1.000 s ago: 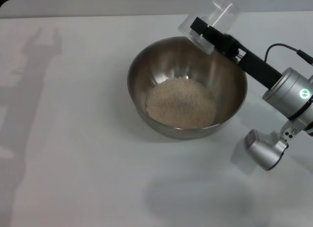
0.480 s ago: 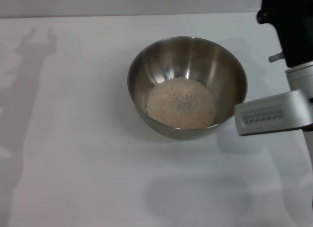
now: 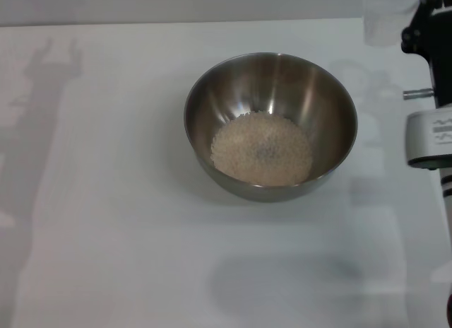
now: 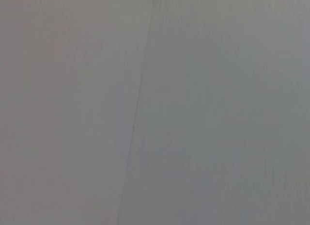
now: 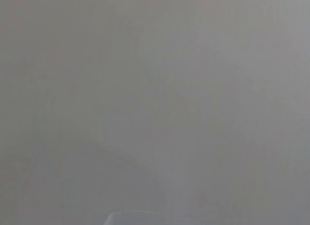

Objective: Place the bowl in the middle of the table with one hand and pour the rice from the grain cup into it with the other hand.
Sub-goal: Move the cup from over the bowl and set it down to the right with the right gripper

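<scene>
Head view: rice [image 3: 261,148] heaped in the bowl [image 3: 270,123] mid-surface [image 3: 106,201]; my right arm's at the far right edge with the grain cup [image 3: 385,17], claw state hidden.

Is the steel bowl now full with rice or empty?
Neither: the bowl stands upright on the table and holds a low heap of rice covering only its bottom; its walls above are bare.

Head view looks steeply down on the table [image 3: 106,201] — both wrist views (featureless grey) share nothing recognisable.
</scene>
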Controlling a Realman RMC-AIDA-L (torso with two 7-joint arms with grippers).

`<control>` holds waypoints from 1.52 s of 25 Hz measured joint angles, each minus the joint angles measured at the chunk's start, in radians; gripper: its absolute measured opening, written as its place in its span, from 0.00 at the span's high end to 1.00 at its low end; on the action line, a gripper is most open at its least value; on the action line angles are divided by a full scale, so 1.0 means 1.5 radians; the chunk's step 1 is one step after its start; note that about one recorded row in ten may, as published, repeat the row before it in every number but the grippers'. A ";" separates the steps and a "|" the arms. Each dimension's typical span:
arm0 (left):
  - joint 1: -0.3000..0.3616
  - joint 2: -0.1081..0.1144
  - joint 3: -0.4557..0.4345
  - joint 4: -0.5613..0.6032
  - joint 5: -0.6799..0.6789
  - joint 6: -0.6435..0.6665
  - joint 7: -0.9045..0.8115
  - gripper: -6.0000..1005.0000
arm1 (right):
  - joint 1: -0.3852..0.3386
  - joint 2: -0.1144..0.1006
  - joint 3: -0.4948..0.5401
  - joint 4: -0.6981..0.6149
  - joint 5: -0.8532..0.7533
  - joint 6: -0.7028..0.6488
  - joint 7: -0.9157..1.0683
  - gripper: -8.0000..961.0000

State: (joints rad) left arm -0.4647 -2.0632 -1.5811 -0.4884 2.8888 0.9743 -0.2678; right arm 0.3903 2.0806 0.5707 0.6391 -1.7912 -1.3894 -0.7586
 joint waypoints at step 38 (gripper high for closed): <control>0.046 -0.001 0.010 -0.055 0.000 0.033 -0.004 0.55 | 0.068 -0.003 0.131 -0.146 -0.027 0.402 0.276 0.94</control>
State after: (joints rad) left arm -0.3957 -2.0648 -1.5661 -0.5706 2.8885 1.0242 -0.2745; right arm 0.4920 2.0758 0.7667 0.4208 -1.8322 -0.7863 -0.3447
